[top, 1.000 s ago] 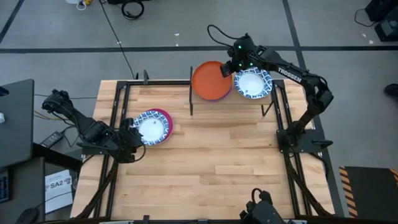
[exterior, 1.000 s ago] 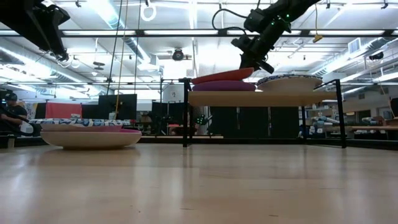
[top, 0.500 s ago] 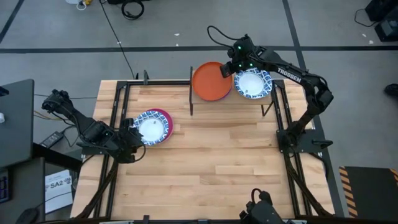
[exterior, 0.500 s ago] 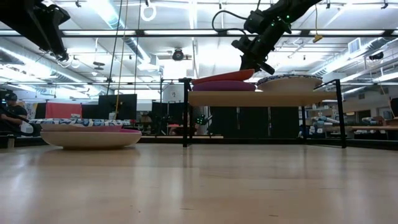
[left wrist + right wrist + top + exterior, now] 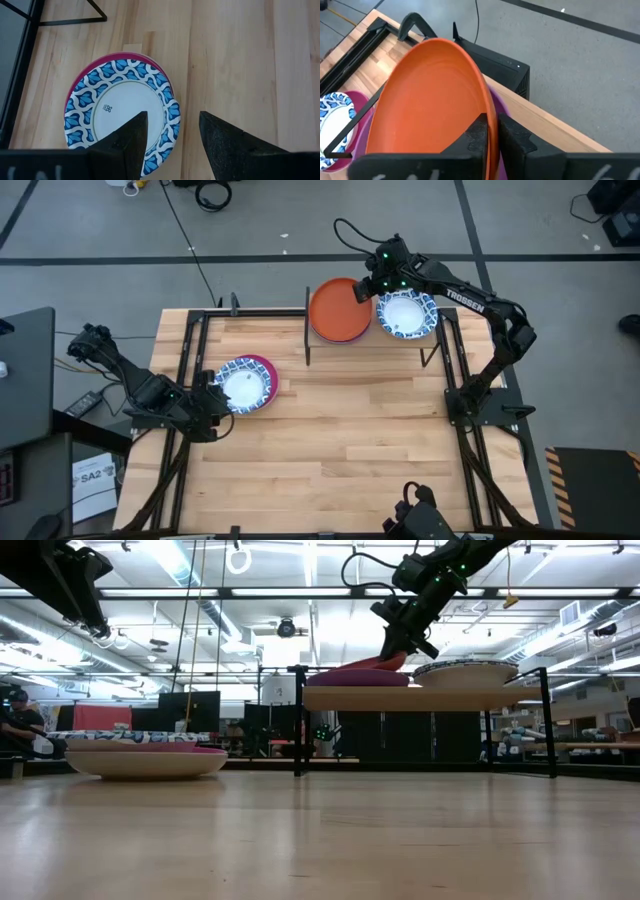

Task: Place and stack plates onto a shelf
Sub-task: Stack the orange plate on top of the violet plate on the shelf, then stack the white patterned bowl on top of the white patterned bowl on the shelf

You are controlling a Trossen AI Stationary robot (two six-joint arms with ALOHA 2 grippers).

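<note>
Orange plate (image 5: pixel 337 309) on purple plate (image 5: pixel 352 678), atop shelf (image 5: pixel 420 697).
Right tool (image 5: pixel 367 288) pinching orange plate's rim; left tool (image 5: pixel 213 393) spread beside blue-rimmed plate (image 5: pixel 243 383) on magenta plate (image 5: pixel 267 367), on table (image 5: pixel 330 440).

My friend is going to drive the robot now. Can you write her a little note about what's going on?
Right gripper: pinching the rim of the orange plate, which sits on the purple plate on the shelf.
Left gripper: open, hovering by the blue-rimmed plate stacked on the magenta plate on the table.
Done: orange and purple plates on the shelf, beside another blue-rimmed stack.
Left: let go of the orange plate, then shelve the table stack.
</note>
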